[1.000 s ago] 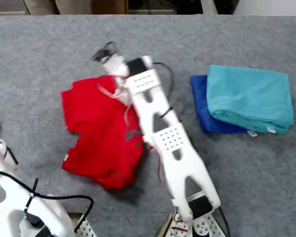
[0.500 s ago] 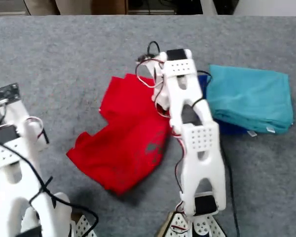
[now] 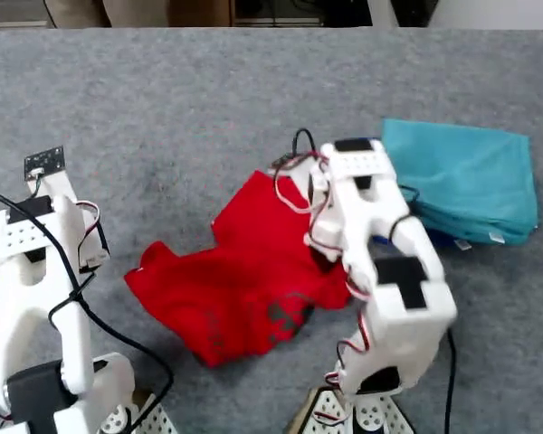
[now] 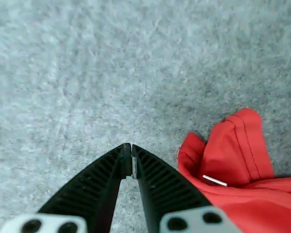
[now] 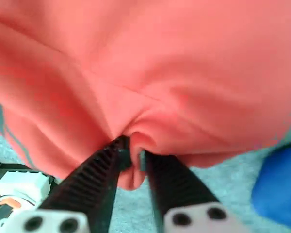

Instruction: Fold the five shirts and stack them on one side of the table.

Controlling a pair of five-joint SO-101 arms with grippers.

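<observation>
Right gripper [image 5: 133,155] clamped on a fold of the red shirt [image 3: 244,280], mid-desk [image 3: 163,99]; left gripper [image 4: 131,151] pinched together, empty, just beside its sleeve; folded teal shirt [image 3: 457,181] sits atop blue shirt [image 5: 281,187] close by

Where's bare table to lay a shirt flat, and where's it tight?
Free: the wide far strip of table beyond the red shirt, left of the teal shirt. Tight: the right end effector pinches the red shirt close beside the teal shirt and the blue shirt under it.
</observation>
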